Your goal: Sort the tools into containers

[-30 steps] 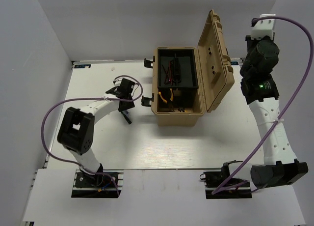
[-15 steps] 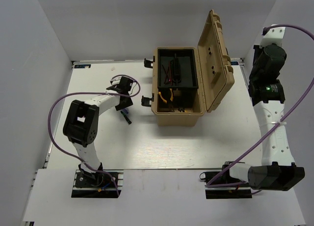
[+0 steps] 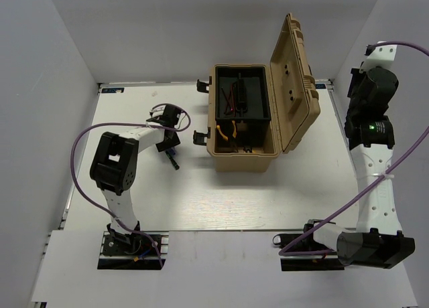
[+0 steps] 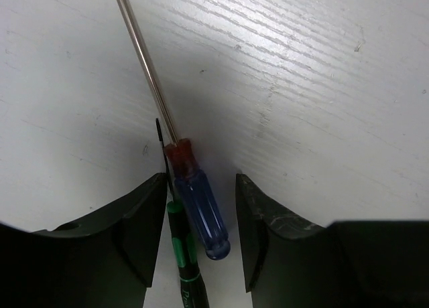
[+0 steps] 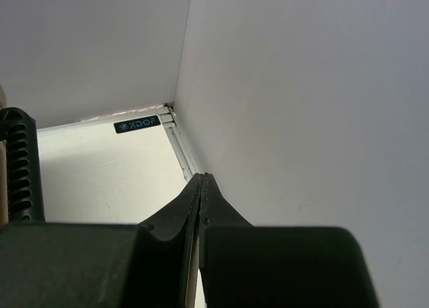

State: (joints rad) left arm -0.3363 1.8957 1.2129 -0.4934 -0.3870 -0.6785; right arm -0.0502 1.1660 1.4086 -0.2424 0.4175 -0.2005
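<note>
The tan toolbox (image 3: 242, 152) stands open at the middle back, lid (image 3: 295, 87) up to the right. Orange-handled pliers (image 3: 228, 131) lie in its dark interior. In the left wrist view a blue-handled screwdriver (image 4: 201, 211) with a red collar and a long metal shaft lies on the table. A slim black-and-green screwdriver (image 4: 181, 258) lies beside it. My left gripper (image 4: 201, 191) is open, low over the table, its fingers (image 4: 137, 221) standing either side of both handles; it also shows in the top view (image 3: 171, 144). My right gripper (image 5: 203, 182) is shut and empty, raised by the right wall.
Black latches (image 3: 201, 136) stick out of the toolbox's left side, close to my left gripper. Red and black items (image 3: 234, 97) fill the box's back tray. The toolbox's black ribbed handle (image 5: 20, 164) shows at the left of the right wrist view. White walls enclose the table.
My left gripper has dropped and opened slightly over the screwdrivers left of the toolbox. My right arm has swung right and back, away from the lid toward the wall.
</note>
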